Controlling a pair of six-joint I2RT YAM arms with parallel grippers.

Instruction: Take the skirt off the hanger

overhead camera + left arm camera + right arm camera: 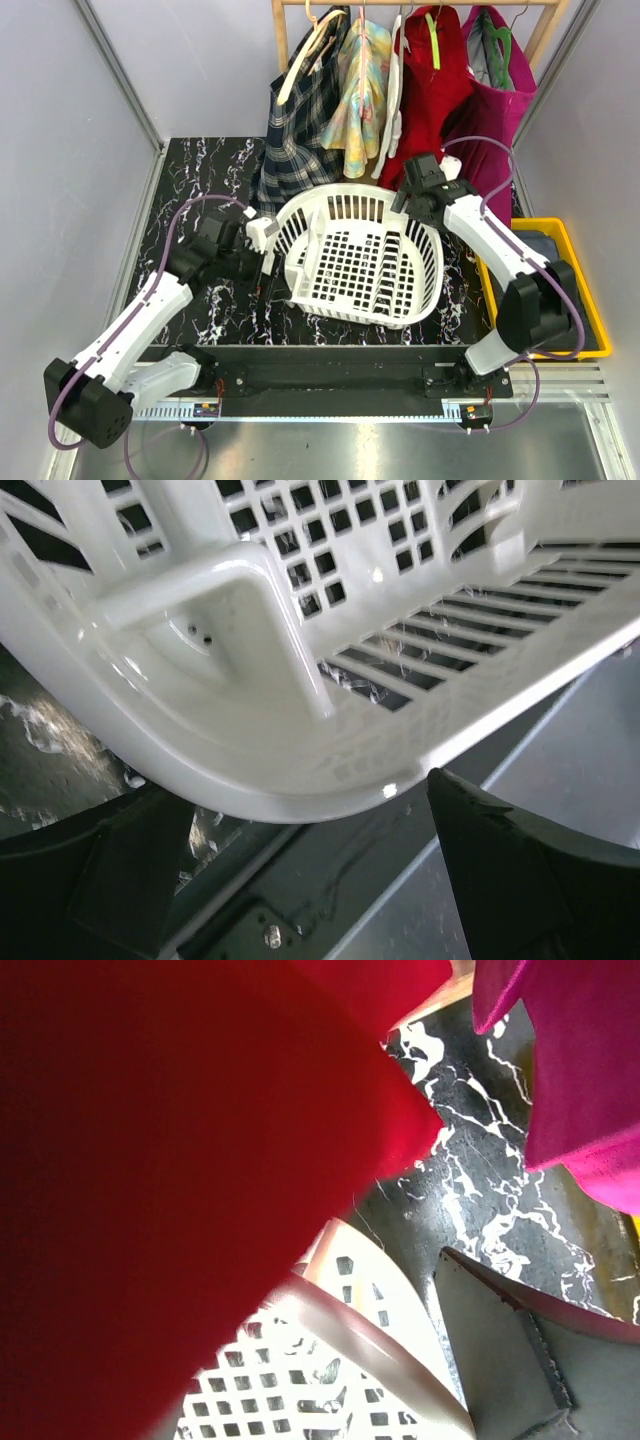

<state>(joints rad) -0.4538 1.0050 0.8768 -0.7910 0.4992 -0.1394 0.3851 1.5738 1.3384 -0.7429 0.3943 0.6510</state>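
The skirt (432, 95), as far as I can tell the red cloth on the wooden rail, hangs behind a white basket (300, 285). My right gripper (413, 188) is at its lower hem, over the basket's back right rim. In the right wrist view the red skirt (170, 1160) fills the left half and hides one finger. The other finger (520, 1360) stands far to the right, so the gripper (300, 1290) is open with only the basket rim (370, 1345) in the gap. My left gripper (305, 800) is open at the basket's left rim (300, 770), holding nothing.
A dark plaid garment (300, 120), a pale floral one (362, 90) and a magenta one (500, 110) hang beside the red one. A yellow bin (590, 300) with dark cloth sits at the right table edge. Grey walls close in both sides.
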